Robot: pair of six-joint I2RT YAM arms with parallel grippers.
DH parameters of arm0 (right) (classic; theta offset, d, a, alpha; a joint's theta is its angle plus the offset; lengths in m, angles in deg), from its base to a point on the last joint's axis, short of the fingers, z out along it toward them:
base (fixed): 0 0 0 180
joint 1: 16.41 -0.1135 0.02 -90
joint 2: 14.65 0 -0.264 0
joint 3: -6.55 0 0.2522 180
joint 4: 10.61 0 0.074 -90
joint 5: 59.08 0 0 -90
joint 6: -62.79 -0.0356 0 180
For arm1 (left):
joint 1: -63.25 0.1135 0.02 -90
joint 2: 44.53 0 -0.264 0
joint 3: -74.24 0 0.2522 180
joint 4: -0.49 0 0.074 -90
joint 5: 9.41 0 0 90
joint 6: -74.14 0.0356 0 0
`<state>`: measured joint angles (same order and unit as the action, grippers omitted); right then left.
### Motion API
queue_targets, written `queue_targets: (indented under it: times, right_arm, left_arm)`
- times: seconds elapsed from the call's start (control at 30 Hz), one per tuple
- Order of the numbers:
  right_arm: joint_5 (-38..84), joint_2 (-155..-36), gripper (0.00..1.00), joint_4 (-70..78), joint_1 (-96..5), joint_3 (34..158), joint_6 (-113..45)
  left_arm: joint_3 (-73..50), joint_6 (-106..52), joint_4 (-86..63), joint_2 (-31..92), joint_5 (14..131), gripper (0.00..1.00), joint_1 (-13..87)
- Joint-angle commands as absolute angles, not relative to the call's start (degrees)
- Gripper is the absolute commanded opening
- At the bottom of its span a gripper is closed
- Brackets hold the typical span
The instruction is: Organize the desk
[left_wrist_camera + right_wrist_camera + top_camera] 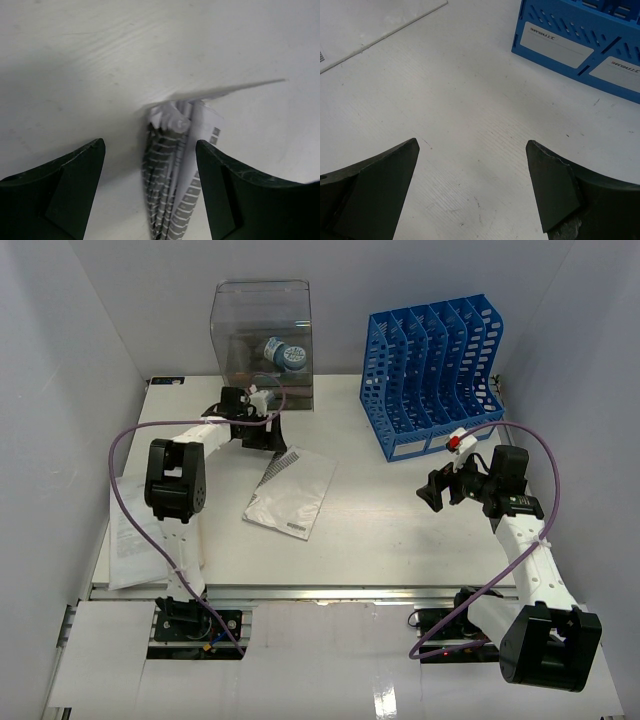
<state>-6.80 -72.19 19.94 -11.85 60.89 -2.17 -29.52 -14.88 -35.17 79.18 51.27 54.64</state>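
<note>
The desk [400,540] is a broad, flat white top, matte and finely scuffed, with a metal rail along its near edge; it spreads beneath both grippers. The left gripper [150,150] stands with its dark, wedge-shaped fingers spread wide, gripping nothing. Between them and just below lies a thin booklet [167,190], its grey-striped pages fanned and one white leaf lifted; whether the right-hand finger brushes a page is hard to tell. Beyond this gripper rises a clear plastic box [262,335], smooth-walled, with a round blue-and-white item [285,353] inside. The right gripper [472,150] is likewise wide apart, over bare desk. Ahead of it and to its right stands a blue slotted plastic file rack [570,30], bearing white rectangular labels.
</note>
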Motion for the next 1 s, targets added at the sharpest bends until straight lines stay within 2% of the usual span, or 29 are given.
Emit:
queue_targets:
  times: [0.0,0.13,0.27,0.33,0.4,0.47,0.57,0.7,0.87,0.97]
  right_arm:
    - [-8.02,-71.97,0.94,20.03,-11.31,61.1,-1.2]
    - [-8.36,-71.96,0.94,20.11,-11.31,61.09,-1.19]
    - [-8.9,-71.78,0.94,20.11,-11.31,61.09,-1.19]
    - [-8.98,-71.61,0.94,20.02,-11.31,60.99,-1.2]
    - [-8.91,-71.62,0.94,19.91,-11.31,60.82,-1.28]
    - [-9.02,-71.69,0.94,19.76,-11.31,60.73,-1.29]
    - [-9.9,-71.69,0.95,19.58,-11.31,60.47,-1.37]
    - [-14.21,-72.08,0.96,19.65,-11.55,59.81,-1.04]
    - [-19.36,-76.35,0.98,22.9,-15.78,60.85,1.23]
    - [-16.34,-80.82,0.98,24.06,-25.62,63.57,1.38]
  left_arm:
    - [-28.23,-6.91,-46.62,78.08,46.41,0.82,52.63]
    - [-26.93,-5.01,-51.04,78.42,42.49,0.78,52.11]
    - [-23.78,-4.44,-52.47,78.34,45.06,0.67,50.57]
    - [-22.9,-6.22,-52.38,78.75,46.55,0.46,48.95]
    - [-23.43,-7.87,-53.16,80.38,47.5,0.32,48.01]
    - [-23.24,-9.63,-53.06,81.05,48.93,0.25,46.67]
    - [-21.83,-11.28,-51.35,80.42,49.83,0.21,45.06]
    - [-19.09,-13.86,-48.9,77.82,43.35,0.0,44.91]
    - [-15.51,-17.65,-45.82,74.35,33.13,0.0,45.11]
    - [-13.44,-20.2,-41.5,71.38,26.26,0.0,45.47]
